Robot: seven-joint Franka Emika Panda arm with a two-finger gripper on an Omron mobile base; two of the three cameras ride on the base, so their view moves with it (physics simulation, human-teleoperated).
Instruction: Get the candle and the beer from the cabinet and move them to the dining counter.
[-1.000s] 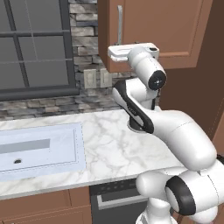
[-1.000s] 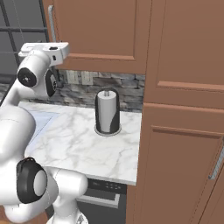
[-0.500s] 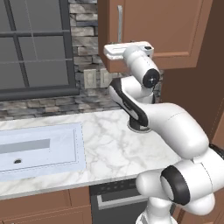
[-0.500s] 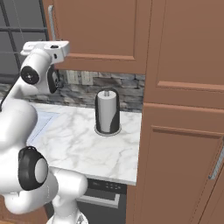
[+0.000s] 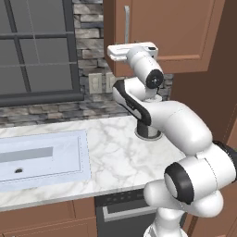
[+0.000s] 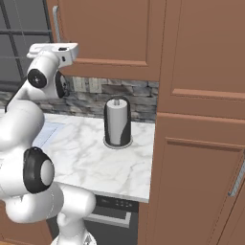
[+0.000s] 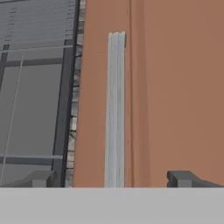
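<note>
The cabinet (image 5: 176,28) is a brown wooden wall unit, and its door is shut. Its vertical silver bar handle (image 5: 127,23) runs along the door's left edge. My gripper (image 5: 125,49) is raised to the door's lower left corner, just below that handle. In the hand view the handle (image 7: 115,109) stands straight ahead between my two finger tips, and the gripper (image 7: 112,179) is open with nothing in it. The cabinet door (image 6: 110,28) also appears in the right base view, behind my hand (image 6: 53,50). The candle and the beer are hidden behind the door. The dining counter is out of view.
A paper towel roll (image 6: 117,122) stands on the marble counter (image 5: 115,152) under the cabinet. A sink (image 5: 41,157) is set in on the left below a dark window (image 5: 37,46). Tall pantry cabinets (image 6: 201,143) close off the right side.
My hand has crept slightly up and toward the cabinet's handle edge, and the arm's links have swung with it. The jaws have stayed open.
</note>
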